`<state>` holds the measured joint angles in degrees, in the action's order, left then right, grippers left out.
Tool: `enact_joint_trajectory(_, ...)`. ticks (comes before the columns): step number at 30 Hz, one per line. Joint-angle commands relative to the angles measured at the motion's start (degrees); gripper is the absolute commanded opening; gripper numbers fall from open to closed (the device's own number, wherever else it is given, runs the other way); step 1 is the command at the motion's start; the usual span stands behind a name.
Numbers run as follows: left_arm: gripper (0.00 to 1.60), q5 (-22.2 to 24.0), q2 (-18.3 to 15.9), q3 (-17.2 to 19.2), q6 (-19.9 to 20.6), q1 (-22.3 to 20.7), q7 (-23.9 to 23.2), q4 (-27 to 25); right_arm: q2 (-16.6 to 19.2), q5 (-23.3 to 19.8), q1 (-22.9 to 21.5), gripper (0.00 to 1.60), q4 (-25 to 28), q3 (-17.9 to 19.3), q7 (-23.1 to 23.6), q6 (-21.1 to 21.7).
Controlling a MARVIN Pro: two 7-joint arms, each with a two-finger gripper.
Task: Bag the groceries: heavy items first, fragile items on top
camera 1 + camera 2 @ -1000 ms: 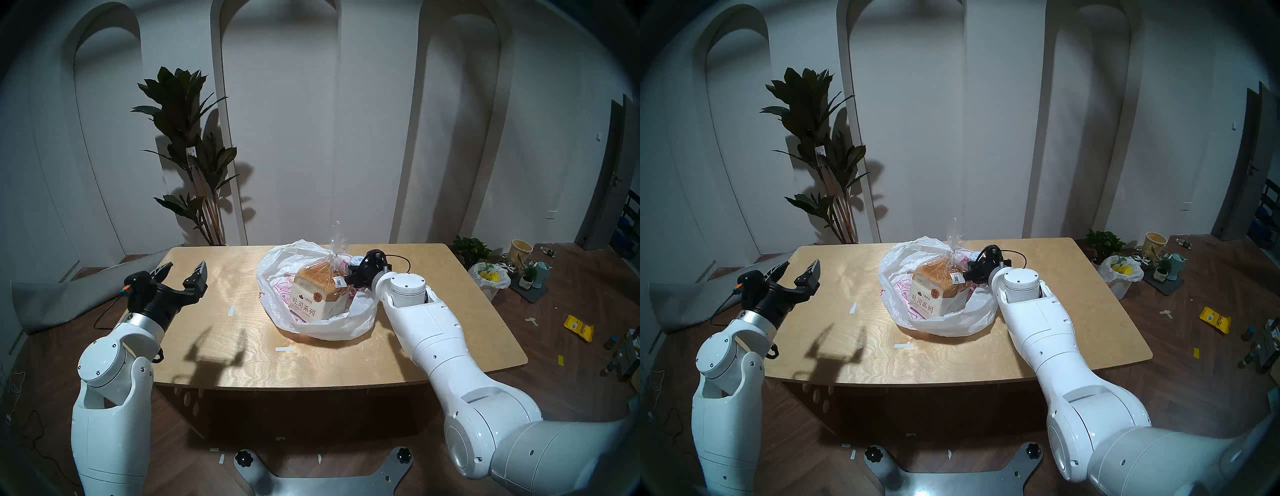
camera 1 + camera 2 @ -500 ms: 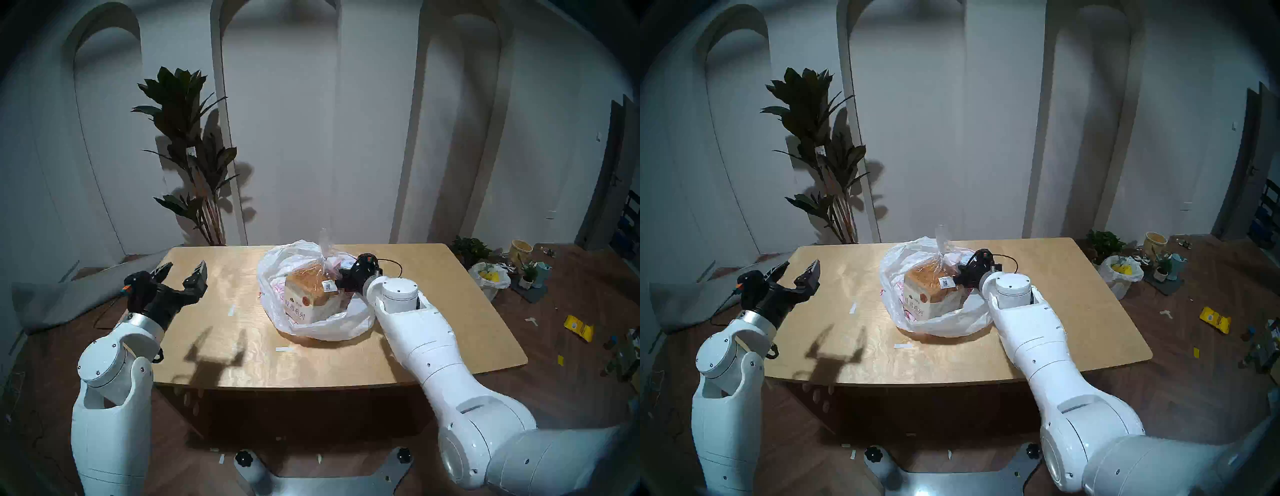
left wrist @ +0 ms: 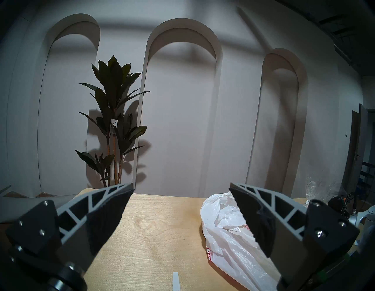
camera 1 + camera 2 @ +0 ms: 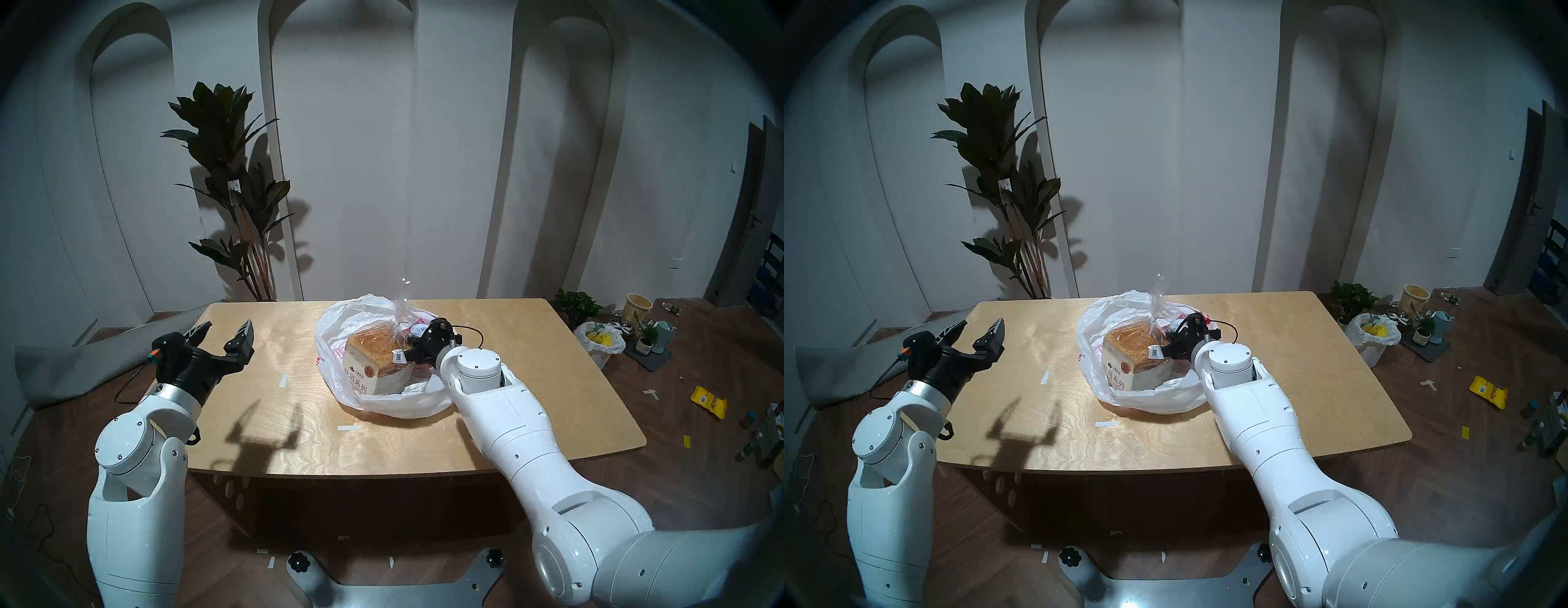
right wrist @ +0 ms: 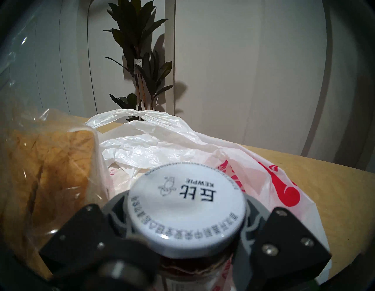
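Both head views look down over the table (image 4: 297, 407) from above — nearly identical. The wrist views face level toward the arched wall (image 3: 182, 122) — the right one close behind the bag (image 5: 162, 142), which all four share.

We see a wooden table (image 4: 530, 382); on it lies a white bag (image 4: 407, 403) near the centre, with two tape strips (image 4: 283, 380) to its left and near-left.

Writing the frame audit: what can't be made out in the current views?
- Jar body: right wrist view shows the white lid; the glass below is blurred and cut by the bottom edge. In head views the right gripper covers it.
- Bag floor: hidden by the toast loaf and bag folds, so whether jar or loaf rests on it is unclear.
- Loaf: in the left wrist view, behind the left gripper's finger.
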<state>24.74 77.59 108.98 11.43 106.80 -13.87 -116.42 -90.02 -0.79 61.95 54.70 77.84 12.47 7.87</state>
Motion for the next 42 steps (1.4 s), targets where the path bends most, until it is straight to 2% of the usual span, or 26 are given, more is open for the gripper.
enact_joint_trajectory(1,1.60,-0.04,-0.08,-0.03,-0.12,-0.27,-0.01,-1.26,0.42,0.03,1.05,0.00,0.23,0.02,0.06,-0.65)
enact_joint_trajectory(15,1.60,-0.05,-0.07,-0.02,-0.11,-0.27,-0.02,-1.27,0.87,-0.39,2.18,0.00,2.02,0.06,0.41,-0.06)
enact_joint_trajectory(16,1.60,-0.05,-0.07,-0.02,-0.11,-0.27,-0.02,-1.27,0.90,-0.34,2.18,0.25,2.05,0.02,0.46,-0.08)
enact_joint_trajectory(17,1.60,-0.05,-0.07,-0.02,-0.11,-0.27,-0.02,-1.27,0.90,-0.29,2.19,0.68,2.10,0.00,0.40,-0.03)
enact_joint_trajectory(18,1.60,-0.05,-0.07,-0.02,-0.11,-0.27,-0.02,-1.27,0.89,-0.31,2.17,1.60,2.28,0.03,0.33,0.12)
enact_joint_trajectory(24,1.60,-0.04,-0.07,-0.02,-0.12,-0.29,-0.04,-1.23,0.87,-0.71,1.78,1.60,4.50,0.41,0.33,0.81)
enact_joint_trajectory(42,1.60,0.01,-0.10,-0.02,-0.19,-0.40,-0.12,-0.97,-0.46,-2.73,-6.60,1.60,10.93,3.12,0.40,-0.39)
